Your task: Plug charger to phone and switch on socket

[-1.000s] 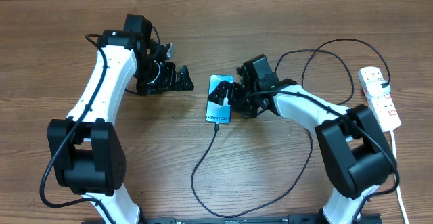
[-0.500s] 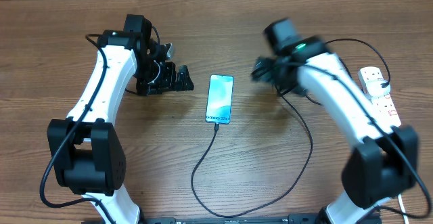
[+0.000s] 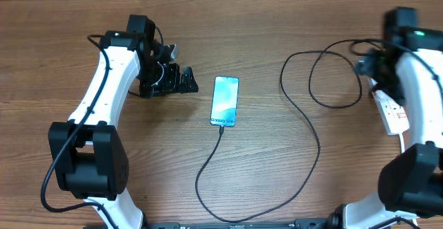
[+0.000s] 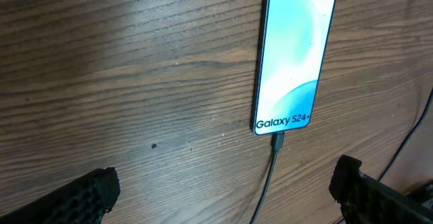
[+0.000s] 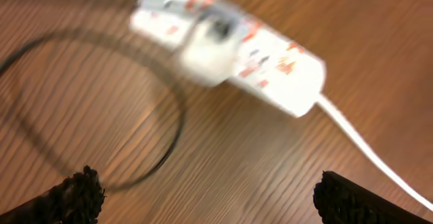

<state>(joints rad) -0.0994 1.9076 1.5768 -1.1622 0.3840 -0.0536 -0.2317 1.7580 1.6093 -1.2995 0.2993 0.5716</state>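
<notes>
The phone (image 3: 225,101) lies flat mid-table with its blue screen up; it also shows in the left wrist view (image 4: 295,55). The black charger cable (image 3: 313,142) is plugged into its near end (image 4: 277,140) and loops away to the right. The white socket strip (image 3: 392,107) lies at the right edge, partly under my right arm; it shows blurred in the right wrist view (image 5: 233,48). My left gripper (image 3: 181,81) is open and empty, left of the phone. My right gripper (image 3: 365,66) is open and empty above the table beside the strip.
The strip's white cord (image 5: 369,149) runs off toward the near right. The cable loop (image 3: 332,77) lies left of the strip. The table's far edge runs along the top of the overhead view.
My right arm has left the phone and swung right, across the table to the socket strip. The phone, cable and left arm have not moved.
</notes>
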